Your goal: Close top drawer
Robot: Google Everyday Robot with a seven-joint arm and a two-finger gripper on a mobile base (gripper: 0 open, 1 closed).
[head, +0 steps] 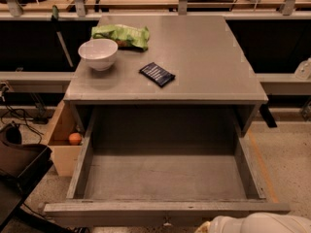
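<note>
The top drawer is a wide, deep grey drawer pulled far out of the cabinet toward me, and it is empty inside. Its small metal knob shows at the bottom edge of the view, at the middle of the front. A white rounded part of my arm lies at the bottom right, just in front of the drawer's front and right of the knob. My gripper's fingers are out of view below the picture's edge.
On the grey cabinet top stand a white bowl, a green bag and a dark blue packet. A cardboard box with an orange stands left of the cabinet. A dark object lies at the lower left.
</note>
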